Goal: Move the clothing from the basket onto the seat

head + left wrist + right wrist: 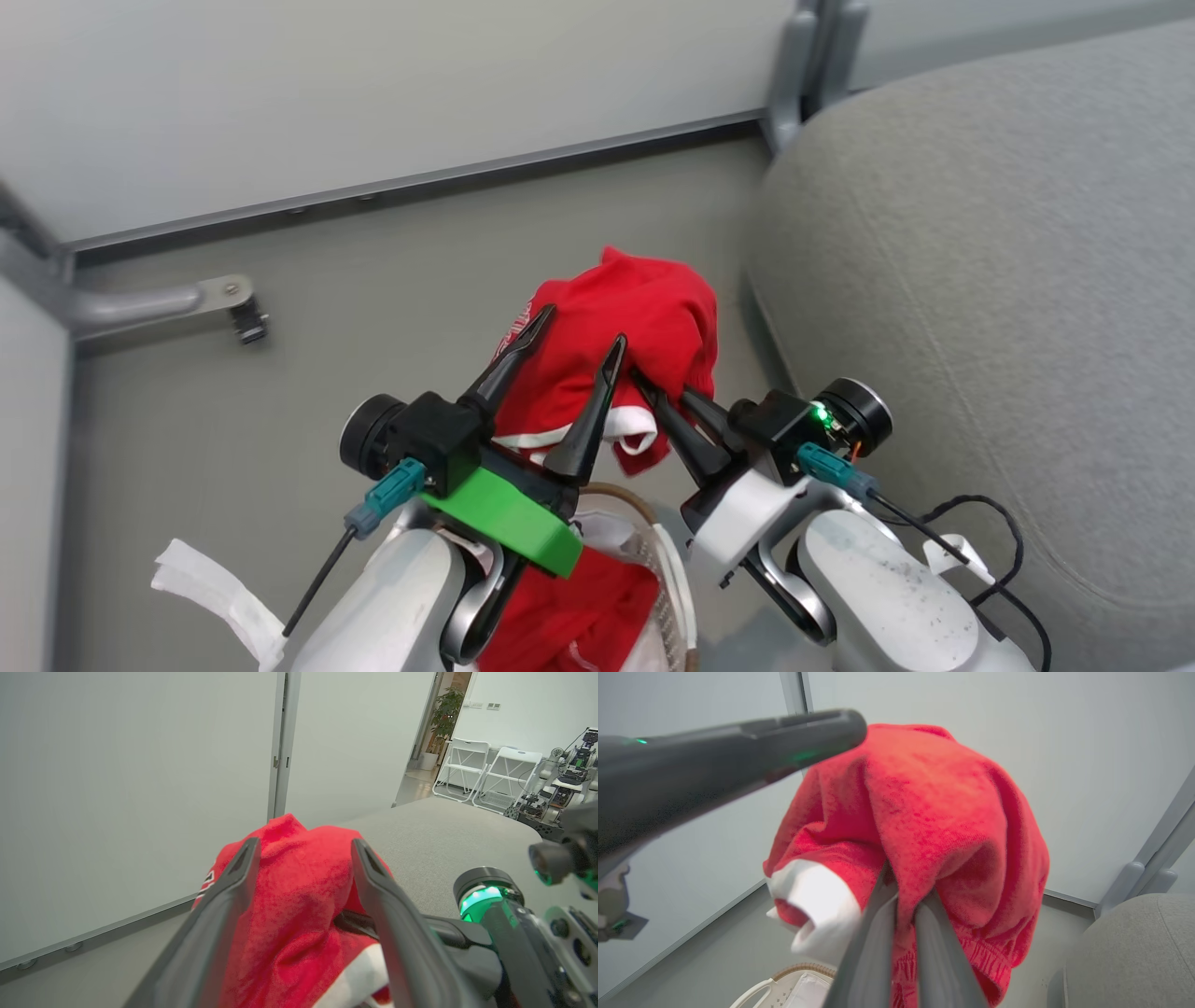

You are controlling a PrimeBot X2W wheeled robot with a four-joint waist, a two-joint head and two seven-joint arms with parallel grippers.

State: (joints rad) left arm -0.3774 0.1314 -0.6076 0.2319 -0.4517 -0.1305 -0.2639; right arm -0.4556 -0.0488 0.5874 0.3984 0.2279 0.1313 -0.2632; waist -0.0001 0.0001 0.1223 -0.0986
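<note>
While right pincer [644,378] clamps clothing [653,303], left pincer [582,329] wide apart

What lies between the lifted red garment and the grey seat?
Head view: only a bare strip of grey floor separates the red garment, pinched by the right pincer, from the seat.

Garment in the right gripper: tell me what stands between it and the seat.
Nothing visible: the garment hangs from the shut right gripper, with the seat just to its right. The open left gripper straddles it, though.
</note>
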